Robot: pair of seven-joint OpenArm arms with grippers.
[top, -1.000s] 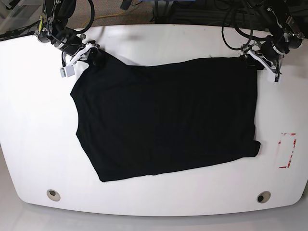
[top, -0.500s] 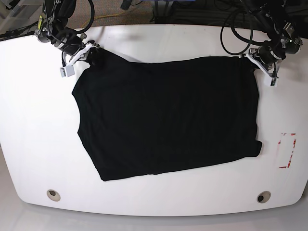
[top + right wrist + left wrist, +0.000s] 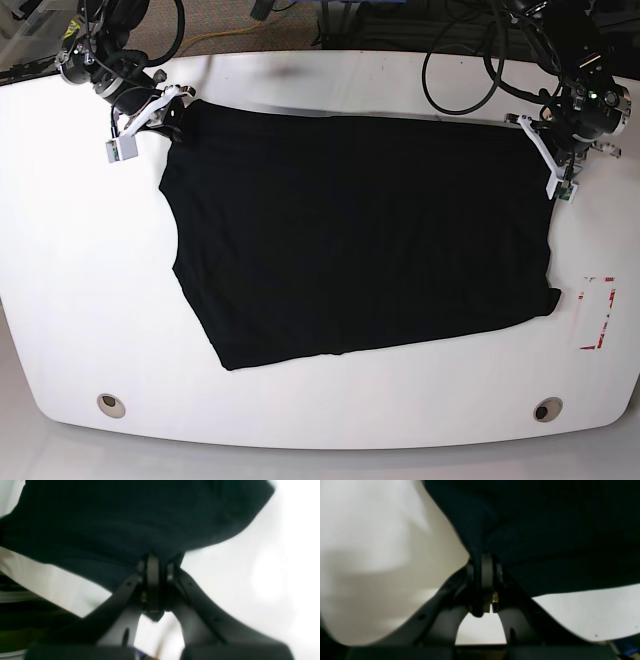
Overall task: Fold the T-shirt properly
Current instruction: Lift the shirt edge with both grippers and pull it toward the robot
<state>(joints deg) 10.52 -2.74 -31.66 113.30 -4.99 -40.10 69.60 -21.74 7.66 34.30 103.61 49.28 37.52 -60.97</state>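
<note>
Gripping far corners: right hand (image 3: pixel 170 105) clamped on T-shirt (image 3: pixel 360 230) at base view's left, cloth spread flat mid-desk (image 3: pixel 70 290), left hand (image 3: pixel 545 135) pinching opposite far corner. Step: grasp done, fold not begun. Next likely calls for lifting both corners together, carrying toward near hem.

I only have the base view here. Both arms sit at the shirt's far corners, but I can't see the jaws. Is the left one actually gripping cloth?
Observer: Yes. In the left wrist view the left gripper is shut, with a fold of the T-shirt pinched between its jaws.
Operator: And the right?
Observer: The right gripper is shut on the cloth too, right at its edge.
Operator: Is the cloth near the left jaws lying flat?
Observer: No, it rises out of the jaws in a bunched ridge.
</note>
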